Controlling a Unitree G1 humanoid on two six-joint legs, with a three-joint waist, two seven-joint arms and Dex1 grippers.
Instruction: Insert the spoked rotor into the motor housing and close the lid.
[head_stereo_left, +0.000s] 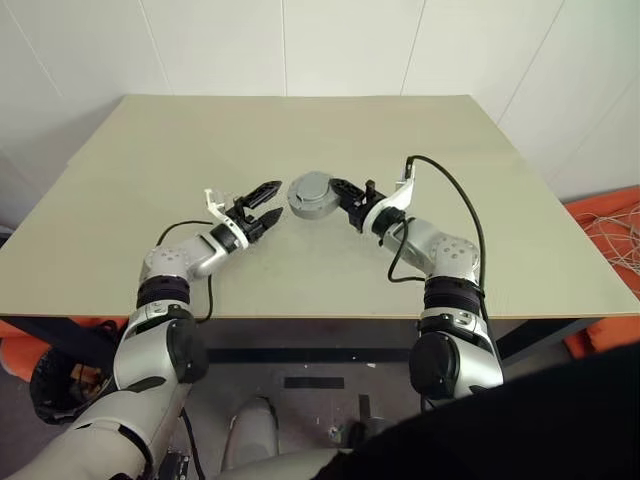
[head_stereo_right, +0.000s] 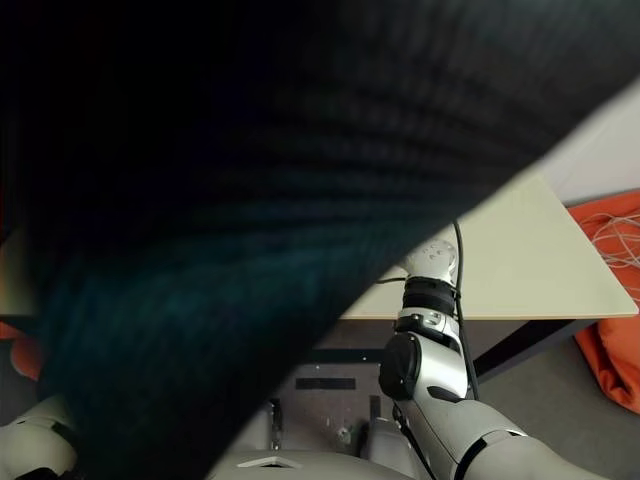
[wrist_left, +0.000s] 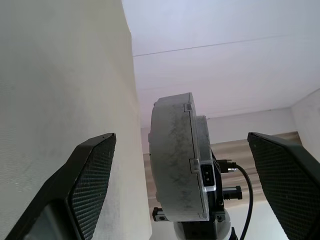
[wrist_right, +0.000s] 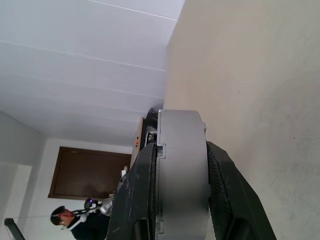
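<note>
A round silver-grey motor housing (head_stereo_left: 312, 195) is held over the middle of the table, with my right gripper (head_stereo_left: 343, 190) shut on its rim. In the right wrist view the housing (wrist_right: 182, 165) sits edge-on between the two black fingers (wrist_right: 142, 195). A seam splits the body into two stacked parts; the lid seems to be the pale domed face turned upward. The spoked rotor is hidden. My left gripper (head_stereo_left: 268, 203) stands open just left of the housing without touching it; the left wrist view shows the housing (wrist_left: 175, 155) between the spread fingers (wrist_left: 92, 185).
The beige table (head_stereo_left: 150, 220) is bare around both arms. Orange cloth and cables (head_stereo_left: 610, 230) lie on the floor past its right edge. A dark object close to the camera (head_stereo_right: 250, 200) covers most of the right eye view. A person (wrist_right: 65, 220) stands far off.
</note>
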